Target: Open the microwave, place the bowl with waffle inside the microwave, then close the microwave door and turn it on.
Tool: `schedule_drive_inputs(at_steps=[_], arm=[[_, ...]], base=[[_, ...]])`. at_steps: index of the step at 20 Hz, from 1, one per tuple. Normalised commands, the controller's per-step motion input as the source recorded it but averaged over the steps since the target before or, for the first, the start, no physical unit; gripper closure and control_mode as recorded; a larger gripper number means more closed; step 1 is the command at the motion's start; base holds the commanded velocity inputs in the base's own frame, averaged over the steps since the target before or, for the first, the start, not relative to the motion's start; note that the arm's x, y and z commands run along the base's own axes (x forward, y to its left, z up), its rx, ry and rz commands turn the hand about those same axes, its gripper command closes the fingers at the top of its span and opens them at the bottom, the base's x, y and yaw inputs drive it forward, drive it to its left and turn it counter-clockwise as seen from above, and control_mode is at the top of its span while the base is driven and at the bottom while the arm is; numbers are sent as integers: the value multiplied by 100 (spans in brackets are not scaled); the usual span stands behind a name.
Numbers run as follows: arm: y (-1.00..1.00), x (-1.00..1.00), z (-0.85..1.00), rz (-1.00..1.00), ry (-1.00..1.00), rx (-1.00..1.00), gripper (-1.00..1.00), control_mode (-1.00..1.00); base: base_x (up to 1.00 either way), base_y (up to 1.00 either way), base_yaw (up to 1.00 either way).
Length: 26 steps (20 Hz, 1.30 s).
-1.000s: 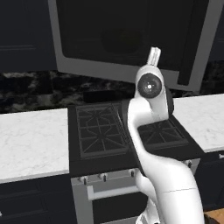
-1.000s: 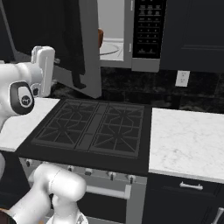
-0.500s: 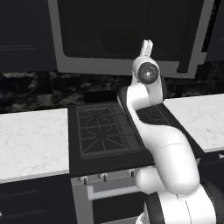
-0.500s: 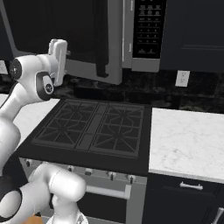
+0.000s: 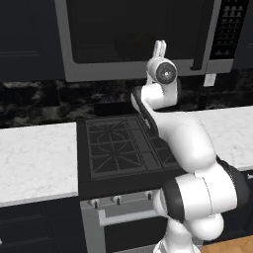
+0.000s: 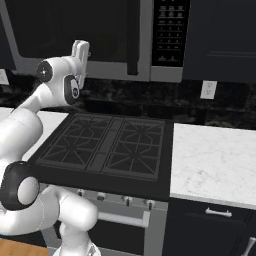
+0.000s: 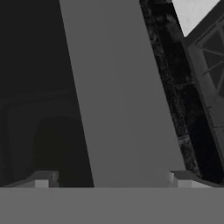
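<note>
Microwave door (image 5: 133,34) swung shut since earlier; gripper (image 7: 111,177) spread wide, empty, facing door frame.

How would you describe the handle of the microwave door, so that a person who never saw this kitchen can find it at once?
Start at the black stove and look up to the wide grey-framed microwave above it. At the right edge of its dark glass door, just left of the black button panel, stands the handle. It is the one black vertical bar there, plain and without buttons.
</note>
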Motion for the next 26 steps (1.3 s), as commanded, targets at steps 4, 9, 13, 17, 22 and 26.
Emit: schedule_drive_inputs(at_steps=[4,9,13,17,22,26], arm=[[0,78,0,7,0,0,-100,-100],[0,74,0,7,0,0,-100,-100],[-13,-1,0,9,-2,0,-100,-100],[-44,-59,8,8,-6,6,-100,-100],[-34,-51,24,1,-3,8,-100,-100],[-48,-53,5,0,0,2,-100,-100]], base=[[0,0,0],[0,0,0],[0,0,0],[0,0,0],[0,0,0],[0,0,0]])
